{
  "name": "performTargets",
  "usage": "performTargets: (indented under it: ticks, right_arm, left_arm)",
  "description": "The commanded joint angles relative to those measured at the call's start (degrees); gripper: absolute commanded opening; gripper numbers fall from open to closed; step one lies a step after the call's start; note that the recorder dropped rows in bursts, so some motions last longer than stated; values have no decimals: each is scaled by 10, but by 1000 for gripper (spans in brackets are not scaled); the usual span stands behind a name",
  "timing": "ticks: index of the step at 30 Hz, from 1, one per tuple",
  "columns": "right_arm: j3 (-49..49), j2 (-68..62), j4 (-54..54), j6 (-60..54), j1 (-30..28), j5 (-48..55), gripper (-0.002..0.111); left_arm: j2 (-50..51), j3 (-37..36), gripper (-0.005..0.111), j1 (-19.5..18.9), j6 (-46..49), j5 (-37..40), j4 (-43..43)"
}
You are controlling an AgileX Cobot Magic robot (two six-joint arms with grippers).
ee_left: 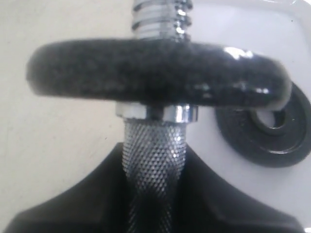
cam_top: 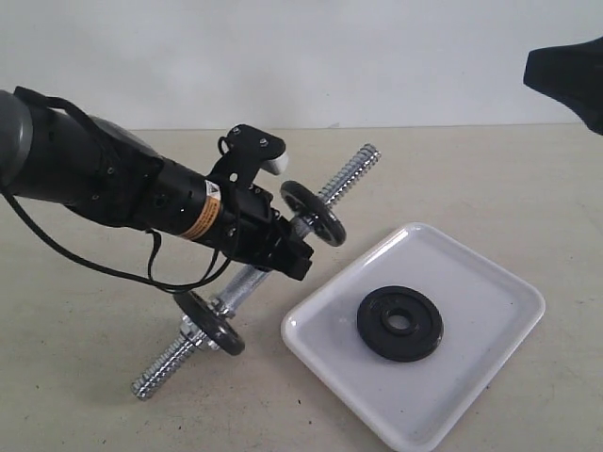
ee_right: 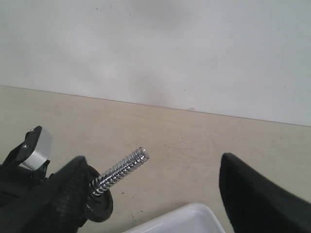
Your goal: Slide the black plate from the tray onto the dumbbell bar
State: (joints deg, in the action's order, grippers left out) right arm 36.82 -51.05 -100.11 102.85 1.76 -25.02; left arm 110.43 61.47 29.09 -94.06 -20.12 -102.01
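The black plate (cam_top: 400, 322) lies flat in the white tray (cam_top: 490, 377), free of both grippers; the left wrist view also shows the plate (ee_left: 274, 131). The dumbbell bar (cam_top: 344, 179) slants across the table, its far threaded end raised. My left gripper (cam_top: 294, 256) is shut on the bar's knurled middle (ee_left: 153, 155), just behind one of the bar's black discs (ee_left: 155, 73). My right gripper (ee_right: 153, 167) hangs open and empty above the table, its fingers (ee_right: 257, 199) set wide apart. The bar's threaded end (ee_right: 121, 170) points into the gap between them.
A second black disc (cam_top: 212, 325) with a chrome nut sits near the bar's lower end (cam_top: 151, 381), which is down by the table. The tray's corner (ee_right: 194, 218) lies below the right gripper. A white wall stands behind the beige table.
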Motion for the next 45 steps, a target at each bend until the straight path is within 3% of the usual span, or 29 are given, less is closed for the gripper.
performTargets:
  ticks: [1,35,45]
  right_arm:
    - [-1,0,2,1,0,-1,69]
    - [-1,-64,2,1,0,-62,69]
    - [-1,-64,2,2,0,-131,69]
  left_arm:
    - [-38,-7,4,-20,-6,-11,21]
    - [-101,-19,4,-33,-6,-30,21]
    - [-101,-19,4,-33,-6,-30,21]
